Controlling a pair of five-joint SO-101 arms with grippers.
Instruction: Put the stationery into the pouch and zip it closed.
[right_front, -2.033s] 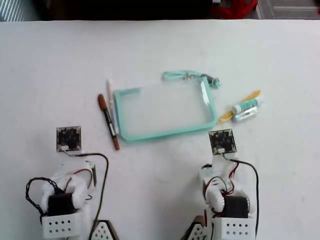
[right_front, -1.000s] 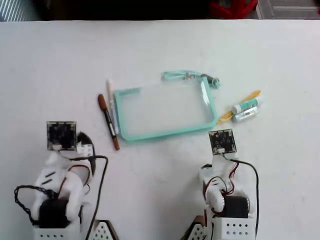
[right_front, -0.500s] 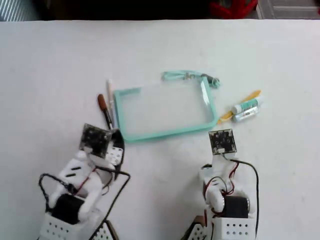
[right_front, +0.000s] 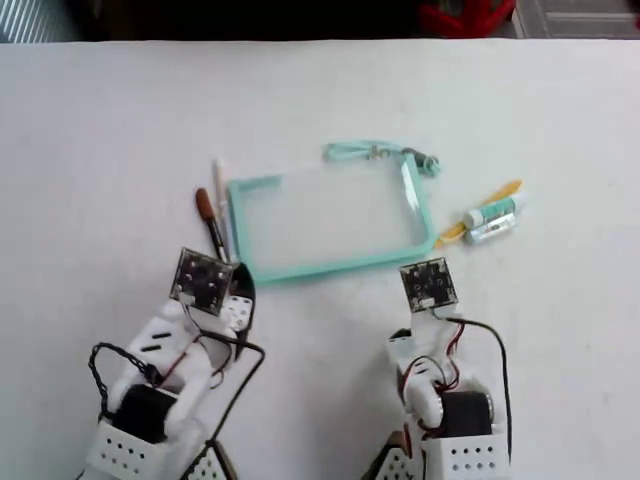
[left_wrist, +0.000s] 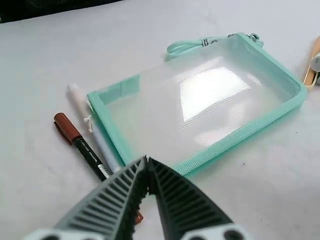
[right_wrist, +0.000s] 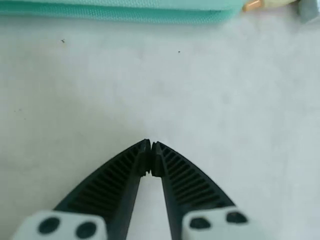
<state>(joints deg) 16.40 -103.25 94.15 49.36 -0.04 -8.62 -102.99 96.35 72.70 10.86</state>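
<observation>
The mint-trimmed clear pouch lies mid-table. A brown-capped black pen and a thin white pen lie beside its end nearer the table's left edge. The left gripper and right gripper are both closed and empty; if the left descends like that, it would likely shove the pens rather than grasp one.

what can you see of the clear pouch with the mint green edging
The rectangular pouch of clear plastic with mint green fabric edging lies flat on the white table, apparently empty. A mint green strap with a metal clasp curls along its far long edge. A slim white pen lies against one short edge. Zip state unclear.
</observation>
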